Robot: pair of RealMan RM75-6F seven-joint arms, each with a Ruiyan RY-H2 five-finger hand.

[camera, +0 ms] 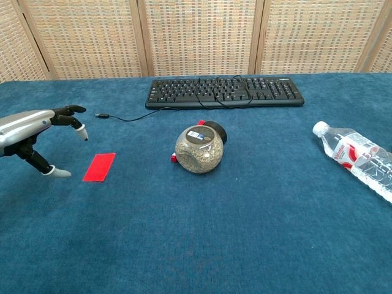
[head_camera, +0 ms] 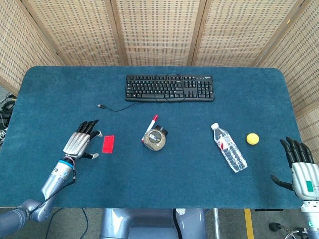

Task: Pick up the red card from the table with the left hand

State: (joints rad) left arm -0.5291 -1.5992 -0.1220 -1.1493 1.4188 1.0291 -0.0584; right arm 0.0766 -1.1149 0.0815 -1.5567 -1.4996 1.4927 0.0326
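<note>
Now the flat red rectangular card (head_camera: 108,143) lies on the blue felt-covered counter (head_camera: 149,184), left of a round glass jar of grain (head_camera: 155,139) tipped on its side. Just beside the card's left edge hovers the left hand (head_camera: 79,144), fingers spread and holding nothing (thumb tip low, near the felt, in the chest view). At the counter's far right edge the right hand (head_camera: 300,172) is likewise spread and empty. A black keyboard (head_camera: 169,87), clear plastic water bottle (head_camera: 229,148) and yellow ball (head_camera: 252,138) sit well apart from the card.
</note>
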